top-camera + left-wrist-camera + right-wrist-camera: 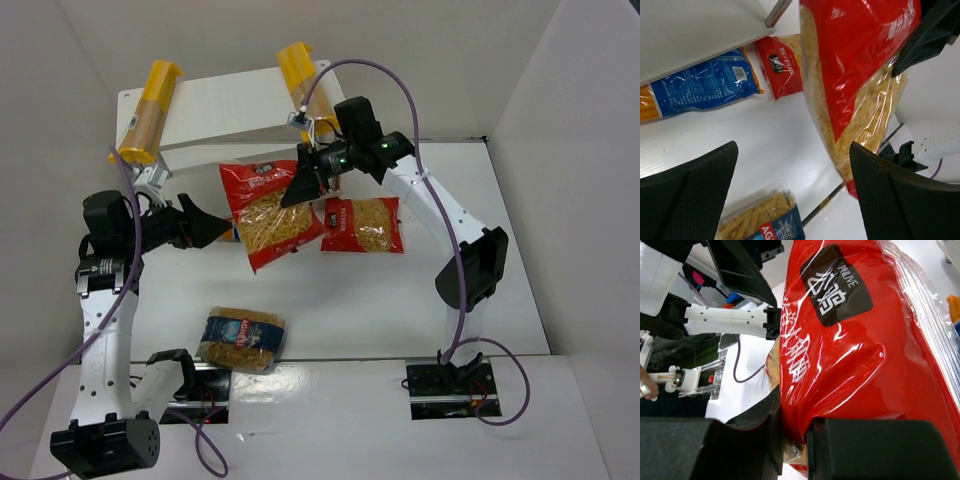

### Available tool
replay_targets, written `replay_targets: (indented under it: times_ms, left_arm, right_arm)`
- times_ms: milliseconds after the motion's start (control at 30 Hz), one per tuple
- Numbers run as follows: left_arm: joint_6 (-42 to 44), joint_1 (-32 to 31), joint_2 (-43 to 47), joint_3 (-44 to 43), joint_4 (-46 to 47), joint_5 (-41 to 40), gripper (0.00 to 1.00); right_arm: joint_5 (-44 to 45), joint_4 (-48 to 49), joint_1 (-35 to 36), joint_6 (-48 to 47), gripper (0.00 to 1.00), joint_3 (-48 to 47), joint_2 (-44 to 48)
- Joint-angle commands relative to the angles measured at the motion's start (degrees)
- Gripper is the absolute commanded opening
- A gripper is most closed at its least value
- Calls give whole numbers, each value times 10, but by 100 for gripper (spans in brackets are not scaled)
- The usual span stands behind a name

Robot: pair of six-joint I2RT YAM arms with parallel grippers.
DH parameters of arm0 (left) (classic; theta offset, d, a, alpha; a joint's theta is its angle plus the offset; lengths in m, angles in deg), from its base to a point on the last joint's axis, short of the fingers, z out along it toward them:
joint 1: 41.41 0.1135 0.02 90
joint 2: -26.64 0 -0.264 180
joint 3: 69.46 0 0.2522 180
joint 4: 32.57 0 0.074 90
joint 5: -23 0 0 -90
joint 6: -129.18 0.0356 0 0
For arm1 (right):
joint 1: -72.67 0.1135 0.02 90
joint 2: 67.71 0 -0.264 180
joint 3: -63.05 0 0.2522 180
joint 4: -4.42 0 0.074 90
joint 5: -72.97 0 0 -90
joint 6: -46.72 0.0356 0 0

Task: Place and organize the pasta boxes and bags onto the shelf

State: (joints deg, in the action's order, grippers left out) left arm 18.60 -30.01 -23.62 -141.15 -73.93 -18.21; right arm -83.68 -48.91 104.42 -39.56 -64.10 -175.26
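Right claw clamped on red-topped bag of yellow pasta, black label reading PINLIVE; left claw spread wide, holding nothing.

The left box and right box lie atop the shelf; the lifted bag hangs before it, above the tabletop.

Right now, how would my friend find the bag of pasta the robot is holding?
Look at the white shelf at the back. Just in front of it, the right claw pinches a red-topped pasta bag. Its red twin lies flat; this one hangs tilted in the air.
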Motion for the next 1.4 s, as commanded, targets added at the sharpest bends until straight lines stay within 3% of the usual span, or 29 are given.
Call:
replay_targets:
  times_ms: [0,333,867,933,1000,1033,1100,1233,1333,1367]
  left_arm:
    - [-57,-3,3,7,68,23,97]
    - [-111,-3,10,33,104,74,96]
    - [-181,-3,20,70,170,80,96]
    - [-194,-3,15,70,177,88,91]
    - [-194,-3,9,63,183,95,84]
    - [-200,-3,3,63,183,102,72]
    - [-207,-3,-4,49,195,112,60]
    - [-220,-9,-27,29,195,139,3]
    - [-220,-9,-38,5,180,151,0]
    - [-220,-9,-45,-15,175,151,0]
  right_arm:
    - [-58,71,24,17,0,-66,-3]
    - [-68,71,75,23,0,-127,-70]
    - [-108,88,92,54,0,-174,-93]
    - [-114,88,99,54,0,-179,-93]
    - [-114,88,104,54,0,-179,-99]
    - [-119,88,104,54,0,-179,-99]
    - [-119,88,104,54,0,-185,-99]
    - [-124,94,115,60,0,-196,-104]
    - [-95,89,121,60,1,-196,-109]
    - [-79,82,121,60,23,-196,-109]
